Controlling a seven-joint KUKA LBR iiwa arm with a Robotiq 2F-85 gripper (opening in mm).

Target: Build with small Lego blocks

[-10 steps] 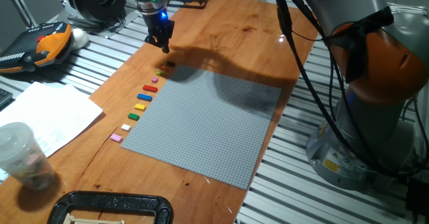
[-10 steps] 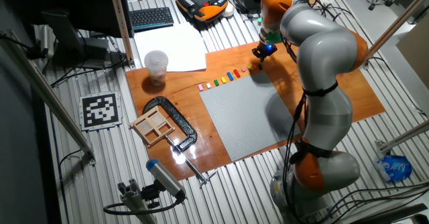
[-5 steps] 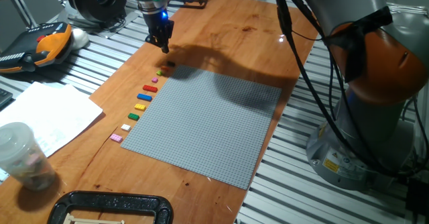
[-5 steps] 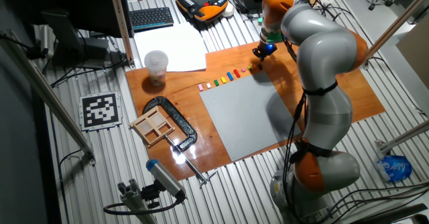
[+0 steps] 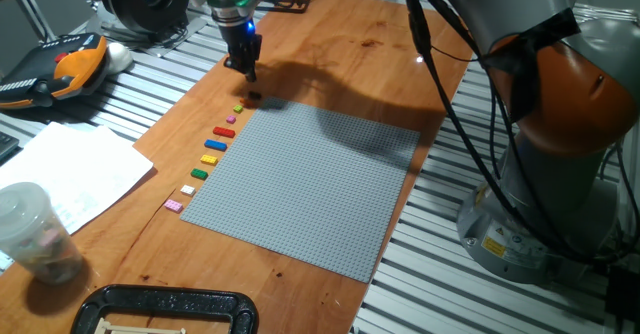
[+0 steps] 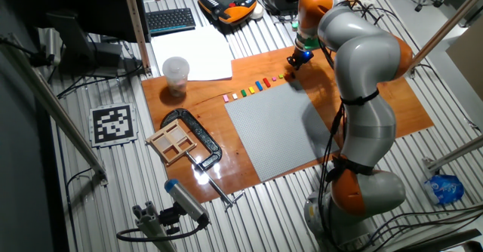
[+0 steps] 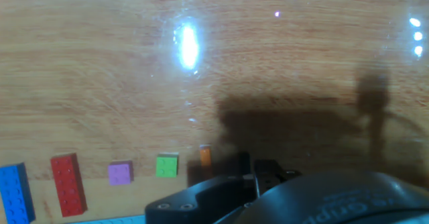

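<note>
Shifted slightly toward the far end of the brick row since a second ago, the gripper [image 5: 248,72] hangs low over the wooden tabletop [image 5: 340,44].

One fixed view: small Lego blocks [image 5: 209,160], tiny glossy rectangles, line the grey studded baseplate [image 5: 310,184] edge. Other fixed view: the same row beside a clear plastic cup [image 6: 175,72] and white paper [image 6: 198,54], on a slatted metal bench. Hand view: blurred blue, red, pink, green and orange bricks on the grained wood; the jaws are shut.
</note>
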